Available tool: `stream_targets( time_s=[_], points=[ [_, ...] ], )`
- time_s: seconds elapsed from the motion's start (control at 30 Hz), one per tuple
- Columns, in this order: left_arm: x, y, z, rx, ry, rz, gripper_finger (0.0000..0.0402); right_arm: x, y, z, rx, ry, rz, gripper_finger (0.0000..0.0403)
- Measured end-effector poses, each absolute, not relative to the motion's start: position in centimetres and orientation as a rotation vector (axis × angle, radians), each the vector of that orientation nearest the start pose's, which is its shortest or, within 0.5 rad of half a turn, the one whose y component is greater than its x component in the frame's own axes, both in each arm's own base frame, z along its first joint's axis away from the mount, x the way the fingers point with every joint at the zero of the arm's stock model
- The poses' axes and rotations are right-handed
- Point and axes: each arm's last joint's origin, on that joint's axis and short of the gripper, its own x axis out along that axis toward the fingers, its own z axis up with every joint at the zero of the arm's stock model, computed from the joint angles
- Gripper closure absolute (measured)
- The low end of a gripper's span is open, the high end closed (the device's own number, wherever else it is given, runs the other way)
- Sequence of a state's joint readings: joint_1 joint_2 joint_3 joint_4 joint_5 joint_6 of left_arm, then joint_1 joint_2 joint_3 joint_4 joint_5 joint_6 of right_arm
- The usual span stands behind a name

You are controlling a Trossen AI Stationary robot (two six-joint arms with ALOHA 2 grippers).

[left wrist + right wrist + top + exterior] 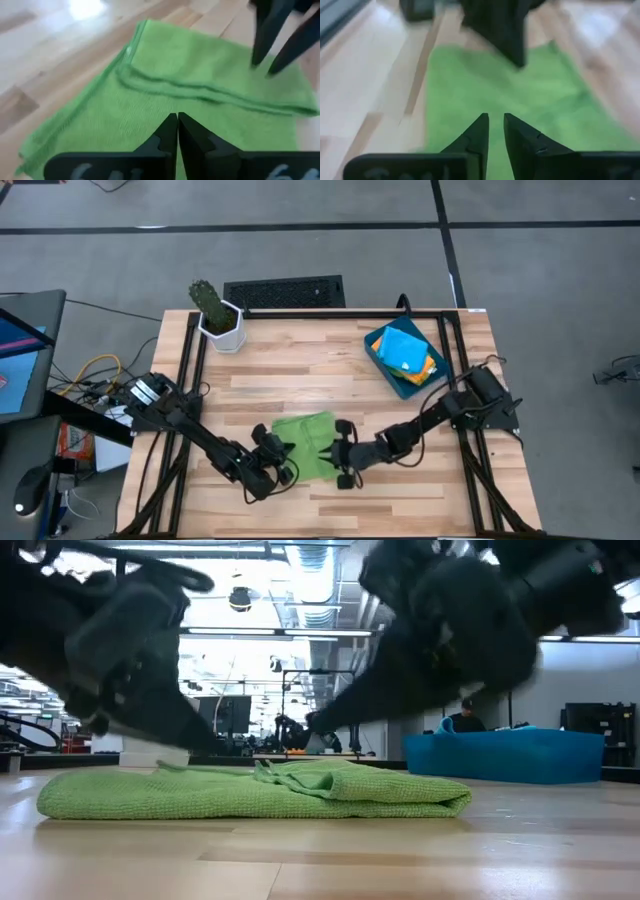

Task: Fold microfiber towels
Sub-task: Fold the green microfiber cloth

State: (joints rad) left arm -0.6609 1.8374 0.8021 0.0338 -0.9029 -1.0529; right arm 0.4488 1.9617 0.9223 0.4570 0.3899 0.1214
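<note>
Two dark grippers hang close over one lime green microfiber towel point(306, 444) near the front middle of the pale wooden butcher-block table point(300, 380). In the left wrist view the left gripper point(177, 120) has its two dark fingers pressed together with nothing between them, its tips just above the green cloth. In the right wrist view the right gripper point(496, 122) shows a narrow gap between its fingers, and no cloth is caught in that gap; it too sits just over the towel's surface.

From above, the left gripper point(272, 448) is at the towel's left edge and the right gripper point(340, 450) at its right edge, the two facing each other across the cloth. The low view shows the towel point(250, 792) lying flat on the wood in doubled layers, with a raised, rumpled fold running along its middle.

Farther out, toward the back right of the table, a rigid blue rectangular tray point(385, 365) holds a stack of other microfiber towels, a bright blue one point(405, 352) on top and orange point(432, 366) peeking out beneath it. At the back left corner stands a small green cactus point(207, 299) in a white faceted pot point(225, 332), well apart from the arms.
</note>
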Motion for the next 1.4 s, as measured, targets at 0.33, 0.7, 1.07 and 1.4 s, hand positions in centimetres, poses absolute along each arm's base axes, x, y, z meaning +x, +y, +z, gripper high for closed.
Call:
stream_targets(
  time_s=[0.33,0.7,1.07,1.4],
  points=[
    [26.2,-17.0,8.5,-0.249,0.499,0.595,0.0395,35.6,13.8,12.4,-0.185,0.504,-0.016,0.0325],
    [26.2,-17.0,7.2,-0.251,0.511,0.614,0.0395,39.3,6.2,13.6,-0.239,0.637,0.136,0.0242],
    [26.2,-17.1,7.2,-0.24,0.518,0.609,0.0395,40.1,3.4,13.3,-0.268,0.628,0.268,0.0218],
    [26.1,-17.1,7.2,-0.24,0.52,0.608,0.0395,40.8,2.7,11.4,-0.27,0.628,0.284,0.0225]
  ],
)
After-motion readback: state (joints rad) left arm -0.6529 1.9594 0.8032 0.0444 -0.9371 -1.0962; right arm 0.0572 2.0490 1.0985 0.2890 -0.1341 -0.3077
